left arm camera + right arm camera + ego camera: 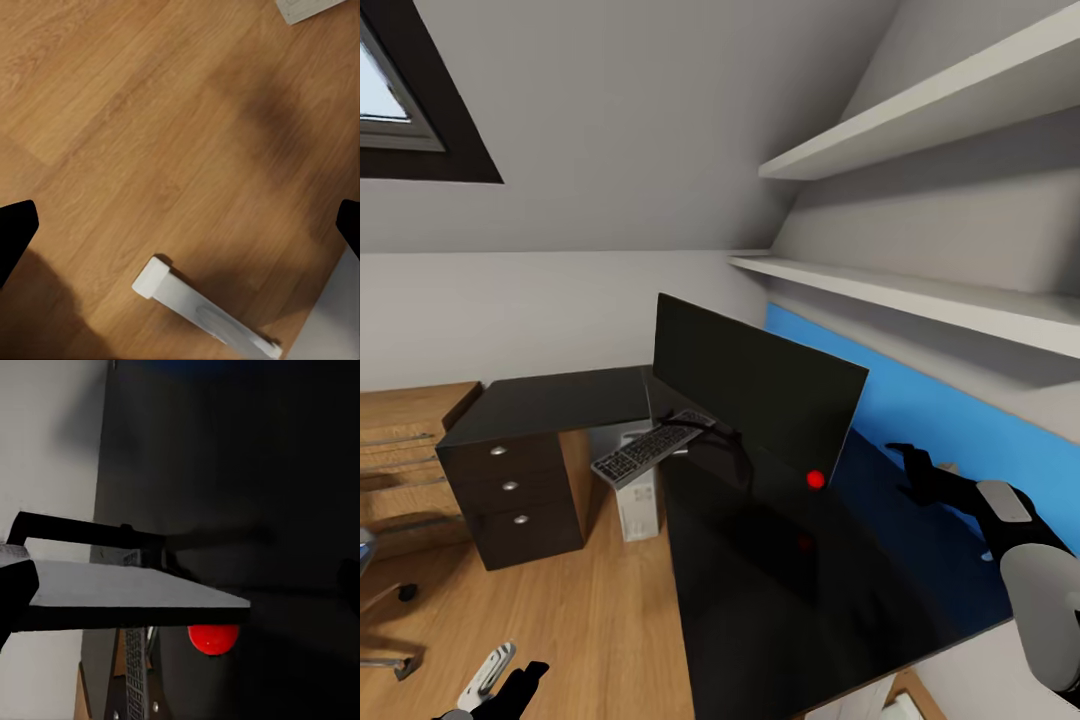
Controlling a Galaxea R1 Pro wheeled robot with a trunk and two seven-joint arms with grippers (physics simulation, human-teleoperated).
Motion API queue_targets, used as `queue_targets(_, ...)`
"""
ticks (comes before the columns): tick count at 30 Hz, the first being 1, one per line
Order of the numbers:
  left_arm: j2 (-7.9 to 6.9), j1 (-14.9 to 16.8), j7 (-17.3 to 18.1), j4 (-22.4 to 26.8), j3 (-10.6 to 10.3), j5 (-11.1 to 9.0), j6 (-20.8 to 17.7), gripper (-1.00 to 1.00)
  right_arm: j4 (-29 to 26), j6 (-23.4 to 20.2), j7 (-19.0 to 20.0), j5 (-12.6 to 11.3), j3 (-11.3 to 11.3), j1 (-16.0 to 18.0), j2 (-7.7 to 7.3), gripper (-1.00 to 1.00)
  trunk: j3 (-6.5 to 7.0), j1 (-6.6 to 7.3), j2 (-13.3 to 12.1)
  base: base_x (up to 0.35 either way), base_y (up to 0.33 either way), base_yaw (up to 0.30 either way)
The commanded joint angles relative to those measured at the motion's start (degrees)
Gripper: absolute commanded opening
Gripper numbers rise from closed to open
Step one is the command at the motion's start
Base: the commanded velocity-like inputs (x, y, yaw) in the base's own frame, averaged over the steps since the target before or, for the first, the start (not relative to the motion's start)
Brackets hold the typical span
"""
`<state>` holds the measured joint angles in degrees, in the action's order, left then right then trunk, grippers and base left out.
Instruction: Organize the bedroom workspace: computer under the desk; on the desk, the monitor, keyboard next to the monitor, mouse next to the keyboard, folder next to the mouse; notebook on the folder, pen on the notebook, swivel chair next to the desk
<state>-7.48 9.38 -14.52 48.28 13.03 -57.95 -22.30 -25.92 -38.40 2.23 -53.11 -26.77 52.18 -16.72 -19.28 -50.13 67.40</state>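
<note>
The black monitor (760,395) stands on the glossy black desk (780,590), its red dot (816,479) at the lower right corner. The dark keyboard (650,447) lies tilted by the monitor's stand, overhanging the desk edge. Under the desk stands the pale computer (638,497). My right gripper (908,470) hovers open over the desk, right of the monitor (135,604). High over the wood floor, my left gripper (520,685) is open and empty. Part of the swivel chair (380,600) shows at the far left. Mouse, folder, notebook and pen are out of view.
A dark three-drawer unit (510,485) adjoins the desk, with a light-wood unit (405,440) beyond it. A blue back panel (930,415) and white wall shelves (920,290) run along the right. A white desk foot (199,315) rests on the floor (150,112).
</note>
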Motion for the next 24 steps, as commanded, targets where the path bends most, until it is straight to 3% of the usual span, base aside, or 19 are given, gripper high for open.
queue_targets(1, -0.02, 0.03, -0.47, 0.10, 0.06, -0.56, -0.22, 1.00, -0.09, -0.41, 0.23, 0.31, -0.38, 0.05, 0.02, 1.00, -0.07, -0.03, 0.04, 0.304, -0.130, 0.007)
queue_targets(9, -0.02, 0.03, -0.46, 0.06, 0.06, -0.68, -0.23, 1.00, 0.43, -1.00, 0.38, 0.45, -0.17, 0.36, 0.19, 1.00, -0.09, -0.03, 0.04, 0.214, -0.072, 0.003)
queue_targets(15, 0.02, 0.03, -0.21, 0.08, 0.02, -0.87, -0.28, 1.00, 0.66, -1.00, 0.40, 0.91, 0.21, 1.12, 1.46, 1.00, -0.31, -0.03, 0.04, 0.027, -0.008, 0.047)
queue_targets(24, 0.09, 0.03, 0.32, 0.14, -0.18, -0.87, -0.29, 1.00, 0.37, -1.64, 0.47, 0.86, 0.30, 1.74, 1.36, 1.00, -0.77, -0.03, 0.04, 0.003, -0.001, 0.098)
